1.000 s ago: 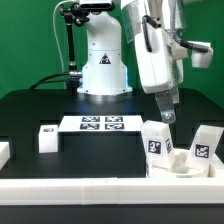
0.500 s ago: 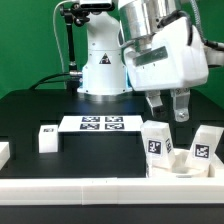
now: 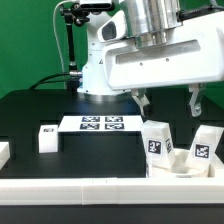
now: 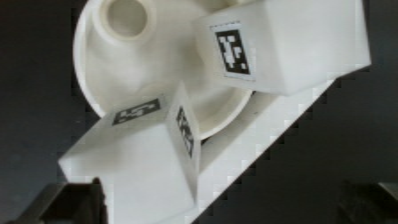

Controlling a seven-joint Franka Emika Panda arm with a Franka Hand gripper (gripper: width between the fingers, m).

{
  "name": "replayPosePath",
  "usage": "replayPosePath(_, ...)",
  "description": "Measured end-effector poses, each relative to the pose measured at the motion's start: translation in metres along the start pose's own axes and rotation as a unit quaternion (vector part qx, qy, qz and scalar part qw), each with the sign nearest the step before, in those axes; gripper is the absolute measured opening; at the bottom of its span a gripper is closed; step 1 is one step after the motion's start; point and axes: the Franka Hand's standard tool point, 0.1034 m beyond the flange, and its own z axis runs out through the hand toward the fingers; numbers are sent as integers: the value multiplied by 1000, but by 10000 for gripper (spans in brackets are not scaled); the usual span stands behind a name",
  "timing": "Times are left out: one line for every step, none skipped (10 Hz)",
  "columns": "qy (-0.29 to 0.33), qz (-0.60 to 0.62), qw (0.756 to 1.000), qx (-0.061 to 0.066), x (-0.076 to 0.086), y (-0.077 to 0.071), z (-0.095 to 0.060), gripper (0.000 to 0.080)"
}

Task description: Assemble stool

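Observation:
The stool's round white seat (image 3: 178, 166) lies at the exterior view's right, against the front rail. Two tagged block legs (image 3: 155, 140) (image 3: 203, 146) stand up from it. A third leg (image 3: 46, 138) stands alone at the exterior view's left. My gripper (image 3: 170, 104) hangs above the seat and its two legs, open wide and holding nothing. In the wrist view the seat (image 4: 151, 55) fills the picture with one leg (image 4: 240, 45) and another leg (image 4: 151, 160) on it. The gripper (image 4: 222, 208) is open, and its dark fingertips (image 4: 71, 205) show at the picture's edge.
The marker board (image 3: 100, 124) lies flat in the middle of the black table. A long white rail (image 3: 90, 190) runs along the front edge. A white block (image 3: 4, 152) sits at the far left edge. The robot's base (image 3: 103, 70) stands at the back.
The gripper has turned about its upright axis, so its broad side now faces the exterior camera. It stays open above the seat. The parts have not moved.

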Motion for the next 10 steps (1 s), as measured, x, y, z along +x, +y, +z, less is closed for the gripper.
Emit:
replayPosePath(1,-48,999,-3,1,1,0,649)
replayPosePath(2,-93,996,-4,1,1,0,649)
replayPosePath(3,-166,986,-11,1,2,0,649)
replayPosePath(5,-232,973,-21,1,2,0,649)
replayPosePath(4,-294,955,-29,0,2,1,649)
replayPosePath(-1,-352,935,-39,-4,2,3,649)
replayPosePath(-10,-402,914,-50,-8,3,5,649)
replayPosePath(-14,-433,899,-55,-9,4,5,649)
replayPosePath(-13,-456,888,-55,-6,5,5,649)
replayPosePath(-15,-491,869,-58,-5,7,4,649)
